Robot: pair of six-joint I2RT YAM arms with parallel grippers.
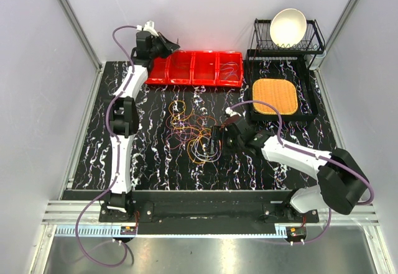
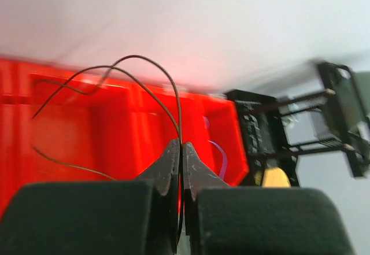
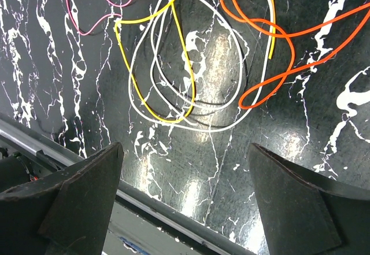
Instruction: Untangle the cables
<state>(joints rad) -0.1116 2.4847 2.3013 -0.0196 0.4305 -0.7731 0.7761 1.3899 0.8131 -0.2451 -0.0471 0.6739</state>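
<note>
The cables [image 1: 194,132] lie in a loose tangle of orange, yellow, red and whitish loops in the middle of the black marbled table. My left gripper [image 1: 170,42] is raised over the left end of the red tray [image 1: 194,68]. In the left wrist view it [image 2: 181,145] is shut on one thin dark cable [image 2: 151,64] that arcs up from the jaws above the tray [image 2: 69,122]. My right gripper [image 1: 217,140] hovers at the tangle's right edge. In its wrist view it [image 3: 185,146] is open and empty above white [image 3: 191,125], yellow [image 3: 144,107] and orange [image 3: 272,81] loops.
The red tray has several compartments, some holding thin cables. A black dish rack [image 1: 314,38] with a cream bowl [image 1: 288,27] stands at the back right. In front of it is a black tray [image 1: 311,103] holding an orange mat [image 1: 275,95]. The table's front edge [image 3: 173,223] is near the right gripper.
</note>
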